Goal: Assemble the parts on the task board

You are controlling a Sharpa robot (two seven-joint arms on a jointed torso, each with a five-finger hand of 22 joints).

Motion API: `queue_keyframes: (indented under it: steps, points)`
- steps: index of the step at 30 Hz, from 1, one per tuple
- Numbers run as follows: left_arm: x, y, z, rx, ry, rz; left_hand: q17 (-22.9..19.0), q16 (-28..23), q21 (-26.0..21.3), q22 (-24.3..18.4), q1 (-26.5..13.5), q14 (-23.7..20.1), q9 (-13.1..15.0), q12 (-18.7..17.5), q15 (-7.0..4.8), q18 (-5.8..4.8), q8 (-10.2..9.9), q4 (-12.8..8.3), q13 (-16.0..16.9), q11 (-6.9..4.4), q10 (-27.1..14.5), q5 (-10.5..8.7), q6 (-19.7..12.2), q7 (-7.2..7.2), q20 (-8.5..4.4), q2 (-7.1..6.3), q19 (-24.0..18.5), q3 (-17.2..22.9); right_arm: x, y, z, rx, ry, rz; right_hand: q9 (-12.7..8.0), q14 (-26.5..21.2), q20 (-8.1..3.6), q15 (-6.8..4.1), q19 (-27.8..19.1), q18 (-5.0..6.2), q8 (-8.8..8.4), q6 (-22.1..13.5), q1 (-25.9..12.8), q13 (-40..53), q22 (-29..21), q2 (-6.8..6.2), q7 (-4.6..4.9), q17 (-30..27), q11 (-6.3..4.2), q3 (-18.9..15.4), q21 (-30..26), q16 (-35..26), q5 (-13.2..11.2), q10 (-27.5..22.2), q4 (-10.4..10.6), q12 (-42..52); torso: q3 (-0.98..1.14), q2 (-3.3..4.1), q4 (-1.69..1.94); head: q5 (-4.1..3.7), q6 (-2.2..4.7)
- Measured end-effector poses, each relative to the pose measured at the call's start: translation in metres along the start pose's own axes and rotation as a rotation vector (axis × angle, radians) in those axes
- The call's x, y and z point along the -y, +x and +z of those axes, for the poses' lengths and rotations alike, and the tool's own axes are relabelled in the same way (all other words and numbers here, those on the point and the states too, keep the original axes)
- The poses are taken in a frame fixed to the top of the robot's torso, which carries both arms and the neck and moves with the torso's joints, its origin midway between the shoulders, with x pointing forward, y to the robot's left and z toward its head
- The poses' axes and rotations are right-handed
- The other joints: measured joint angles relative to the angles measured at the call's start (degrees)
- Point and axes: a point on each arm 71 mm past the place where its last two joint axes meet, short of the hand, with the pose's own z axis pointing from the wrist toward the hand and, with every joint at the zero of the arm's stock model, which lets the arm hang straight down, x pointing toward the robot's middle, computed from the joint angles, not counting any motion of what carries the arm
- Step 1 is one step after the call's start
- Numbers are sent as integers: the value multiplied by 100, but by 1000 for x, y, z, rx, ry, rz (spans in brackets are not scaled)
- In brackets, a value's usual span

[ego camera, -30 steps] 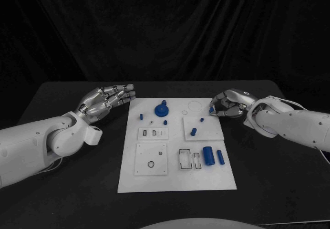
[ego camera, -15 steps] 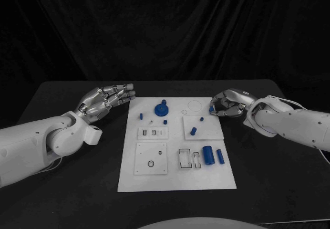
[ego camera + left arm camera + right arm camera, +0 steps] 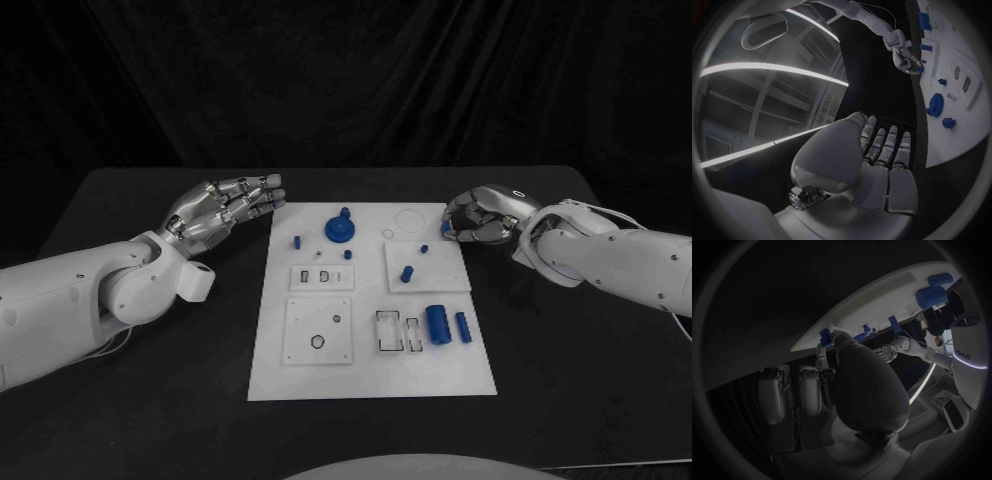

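Head view: the board [image 3: 372, 370] lies on the black table [image 3: 144, 400] between the two hands. The left hand [image 3: 219, 208] hovers just off the board's far left corner, fingers nearly straight and side by side, holding nothing; the left wrist view shows the same flat, empty palm [image 3: 879, 170] with the board [image 3: 967, 125] beyond its fingertips. The right hand [image 3: 480, 215] sits at the board's far right edge with its fingers curled inward over a small blue peg [image 3: 444, 232]; whether it actually pinches the peg cannot be told. In the right wrist view the curled fingers [image 3: 826, 347] reach the board's edge [image 3: 848, 315] beside blue pegs [image 3: 824, 334]. Nearest the left hand stands a small blue peg with the blue gear [image 3: 339, 229] to the right of it. Toward the robot from the right hand lie a short peg [image 3: 407, 273] and two blue cylinders [image 3: 437, 324], side by side next to a rectangular slot [image 3: 389, 332].
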Motion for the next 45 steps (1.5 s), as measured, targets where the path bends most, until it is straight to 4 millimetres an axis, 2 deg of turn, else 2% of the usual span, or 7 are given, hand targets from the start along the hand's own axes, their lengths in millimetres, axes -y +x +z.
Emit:
queue_keyframes:
  steps: [7, 15, 18, 24, 29, 33, 45]
  points:
    - [0, 0, -1, 1, -1, 0, 0, 0, 0, 1, 0, 0, 0, 0, 0, 0, 0, 0, 0, 0, 0, 0, 0, 0, 0, 0, 0, 0, -17, -4, -1, 29, -43, 16, 9, 0, 0, 0, 0, 0, 9, 9, 0, 0, 0, 0, 8, 0, 19, 0, 0, 0, 0, -19, 0, 0, 1, 1, 0, 4, -32]
    - [0, 0, 0, 0, -2, 0, 1, 0, 0, 1, 0, 0, 0, 0, 0, 0, 0, 0, 0, 0, 0, 0, 0, 0, 0, 0, 0, 0, -61, -20, 10, 71, -146, 45, 14, -4, 0, 38, 0, 0, 32, 28, 0, -1, -1, 0, 28, 0, 60, 15, 0, 0, -24, -19, 16, 0, 2, 1, -1, 30, -65]
    - [-1, 0, 1, 0, -3, 0, 1, 0, 0, 1, 0, 0, 0, 0, 0, 0, 0, 0, 0, 0, 0, 0, 0, 0, 0, 0, 0, 0, -78, -22, 18, 72, -181, 55, 13, 6, 0, 47, 0, 0, 32, 28, 24, -1, -1, 24, 28, 0, 70, 33, 0, 0, -24, -10, -2, 0, 2, 0, -3, 66, -77]
    - [-2, 3, 4, -8, -4, -3, 1, 0, 0, 1, 0, 0, 0, 0, 0, 0, 0, 0, 0, 0, 0, 0, 0, 0, 0, 0, 0, 0, -114, -12, 37, 32, -251, 58, 10, -4, 42, 78, 0, 0, 31, 27, 45, -1, -1, 45, 28, 0, 100, 39, 0, 0, -24, -19, -8, 0, -2, 3, -3, 138, -80]
    - [-2, 4, 5, -12, -5, -4, 1, 0, 0, 1, 0, 0, 0, 0, 0, 0, 0, 0, 0, 0, 0, 0, 0, 0, 0, 0, 0, -1, -136, -2, 48, -28, -286, 54, 9, 11, 42, 103, 0, 0, 31, 7, 45, -1, -1, 45, 49, 0, 142, 54, -18, 0, -24, -18, -24, 0, -3, 3, 1, 217, -105]
    - [-2, 3, 5, -10, -6, -3, 1, 0, 0, 1, 0, -2, 0, 0, -2, 0, 0, 0, 0, 0, 0, 0, 0, 0, 0, 0, 0, 0, -150, 6, 54, -74, -305, 48, 9, -4, 57, 118, -4, 0, 31, 7, 45, -2, -2, 45, 49, 0, 150, 54, -24, 0, -24, -10, -24, 0, -5, 2, 1, 251, -116]
    - [-3, 5, 7, -16, -11, -6, 2, 0, 0, 2, 0, -21, 0, 0, -21, 0, 0, 0, 0, 0, 0, 0, 0, 0, -21, 0, -21, -1, -176, 31, 62, -162, -324, 28, 3, 16, 83, 138, 1, -1, 31, -14, 45, -2, -2, 45, 70, 0, 183, 54, -47, 0, -24, -19, -24, 0, -6, 1, 16, 264, -136]
